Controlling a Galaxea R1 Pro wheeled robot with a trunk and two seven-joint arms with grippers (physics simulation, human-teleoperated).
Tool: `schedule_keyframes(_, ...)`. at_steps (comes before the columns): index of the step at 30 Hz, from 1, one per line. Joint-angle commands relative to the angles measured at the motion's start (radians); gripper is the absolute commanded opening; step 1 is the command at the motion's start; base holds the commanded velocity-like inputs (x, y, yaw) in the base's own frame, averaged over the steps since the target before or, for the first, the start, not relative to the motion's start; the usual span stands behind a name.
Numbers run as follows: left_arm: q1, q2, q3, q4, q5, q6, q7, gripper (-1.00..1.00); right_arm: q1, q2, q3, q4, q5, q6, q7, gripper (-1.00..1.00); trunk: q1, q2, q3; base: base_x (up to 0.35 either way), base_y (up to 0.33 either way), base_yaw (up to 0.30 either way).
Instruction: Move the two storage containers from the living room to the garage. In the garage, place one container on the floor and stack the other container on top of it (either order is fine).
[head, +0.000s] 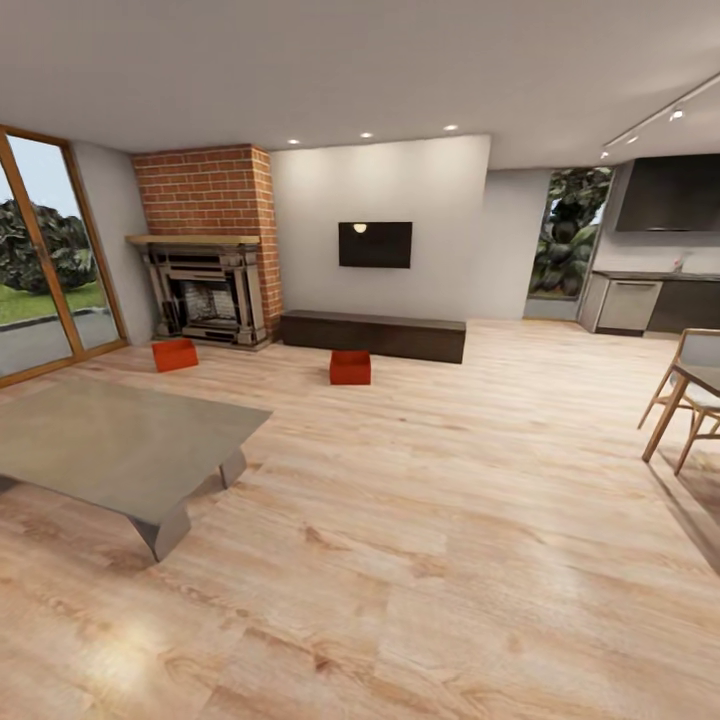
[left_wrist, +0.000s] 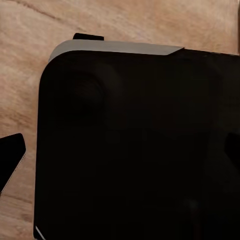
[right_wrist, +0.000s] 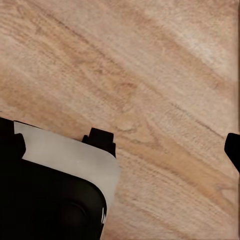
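Left gripper fingertips appear as two dark tips (left_wrist: 11, 159) at the left and right edges of the left wrist view, hanging over the robot's black, grey-edged base (left_wrist: 135, 145) and the light wood-plank floor (left_wrist: 30, 75); its fingers are wide apart. Right gripper likewise shows two dark fingertips wide apart, one over a corner of the base (right_wrist: 55, 200) and the other over the same planks. Farther out, in the head view, the living room opens around the red brick fireplace (head: 208, 250). One storage container (head: 174, 354) sits on the planks just in front of the fireplace, toward the wood-framed glass door (head: 45, 260), turned slightly askew so its long side runs roughly across the hearth. The second storage container (head: 350, 367) rests farther from the fireplace on the side away from the door, just in front of the long low dark cabinet (head: 375, 335), its broad face toward the camera and its long axis parallel to the cabinet. Both bins lie well apart from the grippers, far across the floor. A grey low table (head: 120, 445) stands nearer than the fireplace, and a wall screen (head: 375, 244) hangs above the cabinet
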Motion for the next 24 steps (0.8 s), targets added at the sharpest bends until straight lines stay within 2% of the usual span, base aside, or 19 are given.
schedule_keyframes(1, 0.000, 0.000, 0.003, 0.000, 0.008, -0.002, 0.000, 1.00, -0.001, 0.000, 0.008, 0.003, -0.001, -0.006, 0.002, 1.00, 0.001, 0.000, -0.001, 0.322, 0.000, 0.000)
schedule_keyframes(24, 0.000, -0.001, 0.003, 0.000, 0.007, -0.002, 0.000, 1.00, -0.001, 0.001, 0.008, 0.003, 0.000, -0.005, 0.001, 1.00, 0.001, 0.000, -0.001, 0.322, 0.000, 0.000)
